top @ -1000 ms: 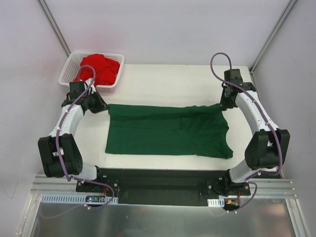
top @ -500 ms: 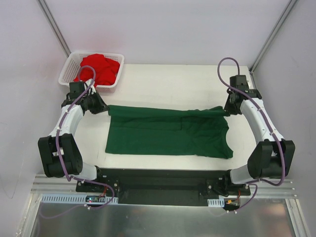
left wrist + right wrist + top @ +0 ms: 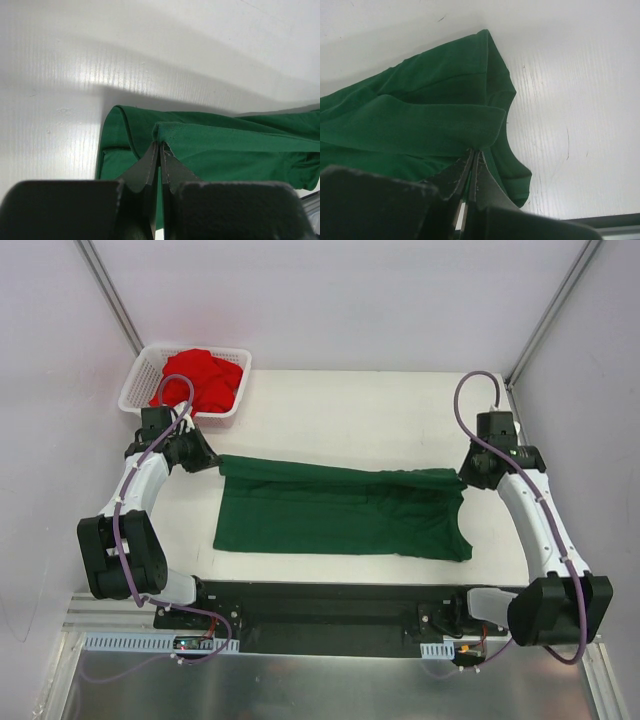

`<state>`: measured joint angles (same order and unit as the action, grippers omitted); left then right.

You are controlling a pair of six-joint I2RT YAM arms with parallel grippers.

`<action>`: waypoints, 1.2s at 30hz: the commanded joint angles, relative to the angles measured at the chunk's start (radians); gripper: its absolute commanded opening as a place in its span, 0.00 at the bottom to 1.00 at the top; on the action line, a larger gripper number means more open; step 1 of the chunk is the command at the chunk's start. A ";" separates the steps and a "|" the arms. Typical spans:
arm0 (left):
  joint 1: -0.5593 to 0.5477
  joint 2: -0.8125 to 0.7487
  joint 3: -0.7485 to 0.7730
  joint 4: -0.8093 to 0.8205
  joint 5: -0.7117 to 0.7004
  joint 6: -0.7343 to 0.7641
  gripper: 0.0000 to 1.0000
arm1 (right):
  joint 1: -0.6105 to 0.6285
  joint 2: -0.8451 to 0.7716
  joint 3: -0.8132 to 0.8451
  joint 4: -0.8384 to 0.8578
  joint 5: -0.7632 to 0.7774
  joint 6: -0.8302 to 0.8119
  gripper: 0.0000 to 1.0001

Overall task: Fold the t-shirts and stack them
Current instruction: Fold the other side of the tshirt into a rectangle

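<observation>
A dark green t-shirt (image 3: 340, 515) lies spread across the table, its far edge lifted and pulled taut between both arms. My left gripper (image 3: 215, 462) is shut on the shirt's far left corner (image 3: 165, 131); my left gripper (image 3: 160, 146) shows its jaws pressed together on the cloth. At the far right corner my right gripper (image 3: 462, 477) is shut on the green cloth (image 3: 440, 125), and my right gripper (image 3: 474, 152) pinches a folded edge. The red t-shirt (image 3: 200, 378) sits crumpled in the basket at the back left.
A white mesh basket (image 3: 135, 390) stands at the table's far left corner, just behind the left arm. Slanted frame posts (image 3: 110, 295) rise at both back corners. Bare white table (image 3: 350, 415) lies behind the shirt.
The right arm has swung out to the right and nearer, drawing the shirt's far edge towards the front. The left gripper has barely moved.
</observation>
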<state>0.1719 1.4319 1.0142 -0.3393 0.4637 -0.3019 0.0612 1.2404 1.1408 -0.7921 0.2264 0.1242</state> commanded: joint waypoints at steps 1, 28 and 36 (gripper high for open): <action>0.014 -0.037 -0.012 -0.009 -0.010 0.012 0.00 | -0.014 -0.082 -0.039 -0.038 0.002 0.031 0.01; 0.023 -0.148 -0.089 -0.136 -0.059 0.049 0.00 | -0.014 -0.286 -0.182 -0.185 -0.084 0.089 0.01; 0.021 -0.177 -0.103 -0.168 -0.077 0.067 0.00 | -0.014 -0.326 -0.210 -0.214 -0.094 0.104 0.01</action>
<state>0.1848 1.3018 0.9154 -0.4767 0.4278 -0.2699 0.0574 0.9520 0.9401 -0.9577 0.1287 0.2058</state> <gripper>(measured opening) 0.006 0.015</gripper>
